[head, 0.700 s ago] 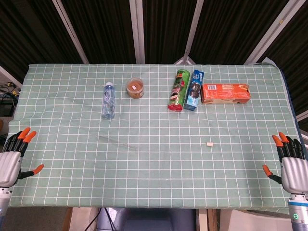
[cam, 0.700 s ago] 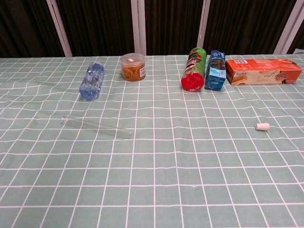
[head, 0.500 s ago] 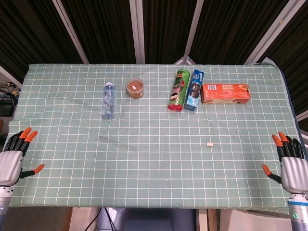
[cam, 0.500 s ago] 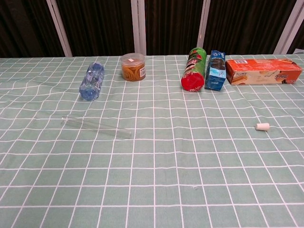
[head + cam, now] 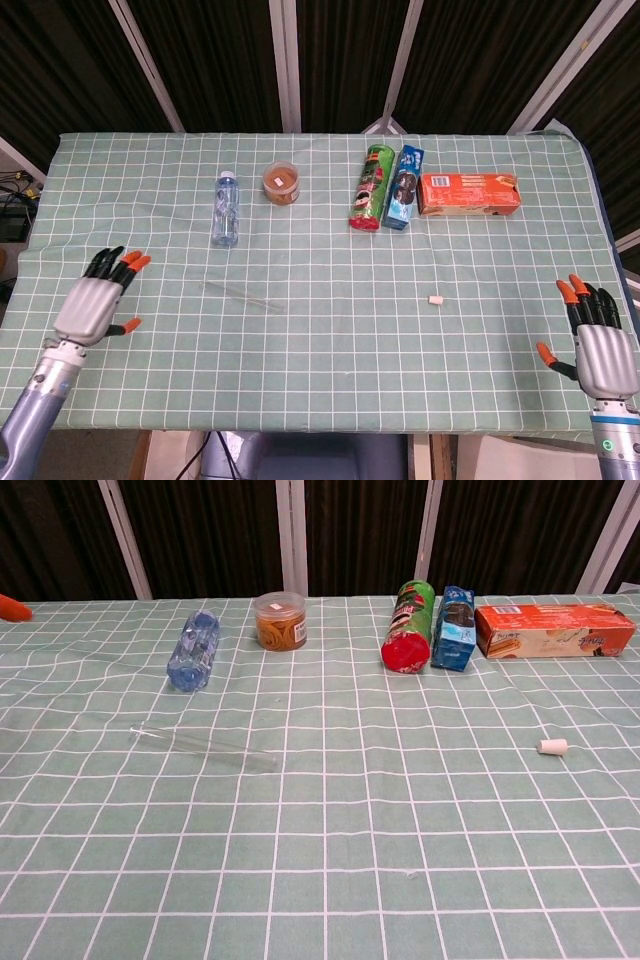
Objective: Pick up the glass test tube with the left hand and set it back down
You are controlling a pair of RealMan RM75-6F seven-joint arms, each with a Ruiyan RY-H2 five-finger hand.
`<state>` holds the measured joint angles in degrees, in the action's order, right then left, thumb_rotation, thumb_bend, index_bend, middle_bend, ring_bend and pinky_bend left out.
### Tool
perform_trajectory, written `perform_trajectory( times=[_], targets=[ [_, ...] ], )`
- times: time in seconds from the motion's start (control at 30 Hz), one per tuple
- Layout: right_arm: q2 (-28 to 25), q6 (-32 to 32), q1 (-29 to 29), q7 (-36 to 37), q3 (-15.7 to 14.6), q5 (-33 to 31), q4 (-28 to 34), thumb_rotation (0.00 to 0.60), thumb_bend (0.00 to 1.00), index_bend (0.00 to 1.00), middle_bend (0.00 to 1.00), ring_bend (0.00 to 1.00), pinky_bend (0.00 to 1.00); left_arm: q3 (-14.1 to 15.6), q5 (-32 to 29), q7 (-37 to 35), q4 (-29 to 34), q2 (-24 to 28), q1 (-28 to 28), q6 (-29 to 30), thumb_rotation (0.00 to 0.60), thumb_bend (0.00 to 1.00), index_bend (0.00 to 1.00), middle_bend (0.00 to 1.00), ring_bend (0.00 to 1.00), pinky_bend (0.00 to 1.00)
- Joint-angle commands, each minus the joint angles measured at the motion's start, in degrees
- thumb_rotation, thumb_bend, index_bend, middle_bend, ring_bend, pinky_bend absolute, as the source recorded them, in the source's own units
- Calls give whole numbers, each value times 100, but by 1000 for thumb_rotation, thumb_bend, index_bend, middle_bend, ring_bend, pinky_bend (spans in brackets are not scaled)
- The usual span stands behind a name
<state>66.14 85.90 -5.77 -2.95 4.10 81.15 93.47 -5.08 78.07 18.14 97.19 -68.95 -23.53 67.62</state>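
The clear glass test tube [image 5: 243,296] lies flat on the green checked cloth, slanting down to the right; the chest view shows the test tube [image 5: 203,746] left of centre. My left hand [image 5: 96,301] hovers over the table's left part, well left of the tube, fingers apart and holding nothing. In the chest view only an orange fingertip [image 5: 12,607] of it shows at the left edge. My right hand [image 5: 594,343] stays at the front right corner, fingers spread and empty.
Along the back stand a lying water bottle [image 5: 225,209], a small jar of rubber bands [image 5: 282,182], a green chips can [image 5: 368,188], a blue carton [image 5: 402,187] and an orange box [image 5: 468,193]. A small white stopper [image 5: 435,299] lies right of centre.
My left hand has moved to the right from the table's front left corner toward the tube. My right hand has shifted slightly inward. The tube has not moved.
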Motion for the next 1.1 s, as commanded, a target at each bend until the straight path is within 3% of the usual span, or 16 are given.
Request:
perform_trajectory(
  times=[0.03, 0.17, 0.33, 0.73, 1.1],
  targets=[
    [16, -54, -10, -17, 4, -26, -18, 600, 283, 0, 0, 0, 0, -371, -549, 664, -169, -474, -649, -691, 600, 242, 253, 220, 0, 0],
    [-9, -64, 6, 75, 47, -69, 6, 600, 283, 0, 0, 0, 0, -542, -1009, 1043, -423, -966, -1050, -1058, 600, 293, 300, 306, 1, 0],
    [-8, -64, 19, 134, 60, -41, -14, 600, 282, 0, 0, 0, 0, -548, -1296, 1413, -811, -1543, -1350, -1205, 600, 305, 354, 394, 14, 0],
    [-38, -58, 66, 300, 103, -34, -28, 600, 283, 0, 0, 0, 0, -476, -1786, 1790, -1535, -2370, -1657, -1280, 600, 335, 408, 412, 15, 0],
    [-35, -45, 92, 376, 128, -5, -31, 600, 282, 0, 0, 0, 0, -433, -1944, 1863, -1798, -2673, -1796, -1281, 600, 381, 458, 413, 15, 0]
  ],
)
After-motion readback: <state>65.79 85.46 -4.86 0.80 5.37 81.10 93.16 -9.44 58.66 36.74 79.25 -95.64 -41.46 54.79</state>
